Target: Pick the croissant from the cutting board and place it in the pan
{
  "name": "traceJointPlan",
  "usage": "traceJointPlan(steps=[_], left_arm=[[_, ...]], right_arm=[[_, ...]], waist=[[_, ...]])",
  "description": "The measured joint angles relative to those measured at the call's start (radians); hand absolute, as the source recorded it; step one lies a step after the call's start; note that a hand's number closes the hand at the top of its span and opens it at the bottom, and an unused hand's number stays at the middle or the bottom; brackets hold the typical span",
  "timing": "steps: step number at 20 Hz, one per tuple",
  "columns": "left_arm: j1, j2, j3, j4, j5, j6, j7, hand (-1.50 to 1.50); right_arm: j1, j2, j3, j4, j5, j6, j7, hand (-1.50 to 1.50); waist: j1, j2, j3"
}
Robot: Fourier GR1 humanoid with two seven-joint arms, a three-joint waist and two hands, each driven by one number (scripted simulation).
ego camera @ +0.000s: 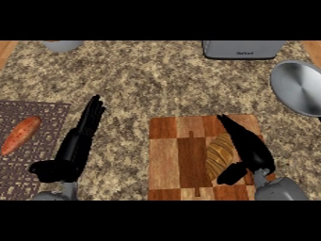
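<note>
The croissant (pixel 220 156) lies on the right half of the checkered wooden cutting board (pixel 175 155), its striped golden crust running lengthwise, not yet lifted. The right robot hand (pixel 250 150) lies along the pastry's right side, fingers extended toward the board's far edge and thumb hooked in near the pastry's lower end; the fingers are apart, not clamped, and appear positioned to close around the croissant from the side, though actual contact cannot be confirmed. The board sits near the front of the speckled granite desk (pixel 163 80), within reach of that arm. The pan (pixel 303 87), grey and round with its dark handle trailing toward the lower right, waits up and to the right of the board, well apart from it, so the carry would likely be a short sweep away from the robot. The left robot hand (pixel 79 141) rests open at the left, fingers straight and pointing up, idle beside a dark woven mat (pixel 24 181) that holds a sweet potato (pixel 20 135). A grey appliance (pixel 243 49) stands at the desk's far edge.
</note>
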Motion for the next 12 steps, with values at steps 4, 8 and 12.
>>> traceJointPlan(steps=[4, 8, 12], left_arm=[[-0.01, 0.002, 0.029, -0.018, 0.0, -0.021, 0.03, 0.0], [-0.018, -0.018, 0.033, -0.001, -0.017, -0.022, 0.022, 0.0], [0.002, -0.021, 0.034, 0.0, -0.021, -0.032, 0.009, 0.0]], right_arm=[[-0.037, 0.038, -0.03, 0.088, 0.032, 0.013, -0.02, -1.5], [-0.067, 0.057, -0.048, 0.156, 0.053, 0.04, -0.048, 1.5], [-0.087, 0.041, -0.024, 0.202, 0.108, 0.042, -0.107, 1.5]], waist=[[0.0, 0.0, 0.0], [0.0, -0.003, -0.003], [0.0, -0.011, -0.011]])
